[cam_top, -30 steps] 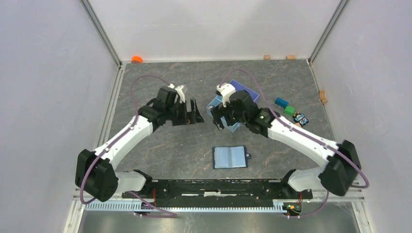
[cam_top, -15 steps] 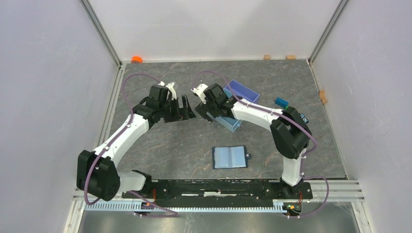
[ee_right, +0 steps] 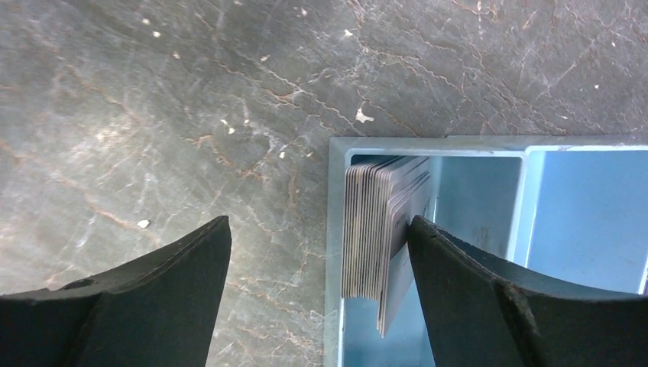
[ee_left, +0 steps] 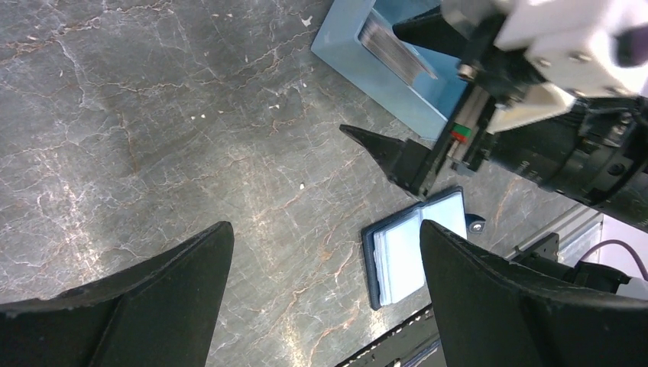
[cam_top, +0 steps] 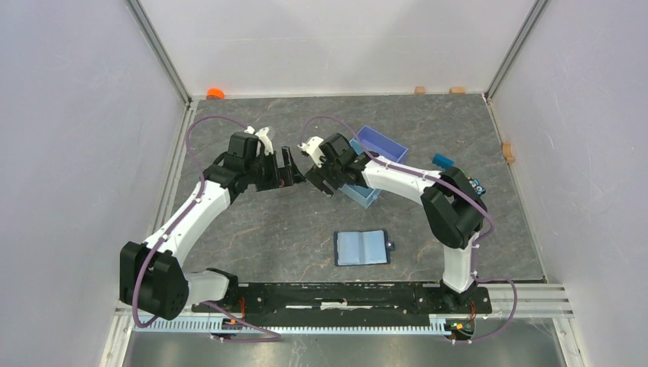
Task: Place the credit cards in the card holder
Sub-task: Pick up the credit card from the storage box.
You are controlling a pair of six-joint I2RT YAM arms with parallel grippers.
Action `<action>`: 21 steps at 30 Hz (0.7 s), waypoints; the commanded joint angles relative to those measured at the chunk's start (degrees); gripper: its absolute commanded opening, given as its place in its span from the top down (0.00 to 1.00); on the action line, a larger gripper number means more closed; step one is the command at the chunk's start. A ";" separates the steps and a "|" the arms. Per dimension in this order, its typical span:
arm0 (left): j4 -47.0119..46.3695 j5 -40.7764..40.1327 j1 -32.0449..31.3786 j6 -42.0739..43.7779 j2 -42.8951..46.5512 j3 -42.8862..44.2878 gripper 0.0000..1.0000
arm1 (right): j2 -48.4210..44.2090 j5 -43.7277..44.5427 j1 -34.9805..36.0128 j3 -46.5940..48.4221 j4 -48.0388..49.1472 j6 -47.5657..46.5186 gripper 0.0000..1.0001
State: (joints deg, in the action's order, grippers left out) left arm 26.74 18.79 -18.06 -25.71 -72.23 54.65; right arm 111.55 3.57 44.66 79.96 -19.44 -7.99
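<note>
The credit cards (ee_right: 374,229) stand on edge as a pale grey stack in the end compartment of a light-blue tray (ee_right: 334,252). My right gripper (ee_right: 317,229) is open and straddles that tray wall and the stack. One of its fingers (ee_right: 466,283) is inside the compartment, touching the outermost, tilted card; the other hangs over the table outside. The card holder (cam_top: 362,247) lies open near the front edge, dark navy with pale blue pockets, and also shows as the card holder (ee_left: 409,256) in the left wrist view. My left gripper (cam_top: 294,170) is open and empty, just left of the right gripper (cam_top: 321,182).
The tray (cam_top: 365,195) continues into a purple part (cam_top: 382,142) toward the back. Small toy blocks (cam_top: 442,160) lie to its right. An orange object (cam_top: 215,93) sits at the back left corner, and wooden blocks (cam_top: 419,89) line the back wall. Walls close in three sides.
My right gripper has swung left from above the tray to its left end and come down around the card stack, its jaws narrowing slightly. The left gripper has drifted a little left.
</note>
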 commanded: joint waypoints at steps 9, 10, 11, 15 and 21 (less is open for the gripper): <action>-2.04 2.68 1.01 1.24 1.37 -0.36 0.03 | -5.35 -6.19 0.89 -0.56 0.13 1.48 0.17; -2.04 2.81 1.10 1.19 1.22 -0.33 0.03 | -5.22 -6.17 0.92 -0.20 -0.22 1.53 0.20; -2.04 2.84 1.10 1.20 1.25 -0.31 0.03 | -5.03 -6.14 0.82 -0.02 -0.43 1.64 0.23; -2.05 2.93 1.39 1.11 1.36 -0.42 0.03 | -5.93 -6.08 0.86 -0.23 -0.28 2.25 0.32; -2.05 3.45 1.54 1.15 1.10 -0.42 0.03 | -6.69 -5.91 0.93 -0.03 -0.35 2.63 0.54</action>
State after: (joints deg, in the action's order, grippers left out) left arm 26.46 20.12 -16.93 -25.74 -72.18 54.39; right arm 107.61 -0.69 44.99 79.11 -19.49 -6.52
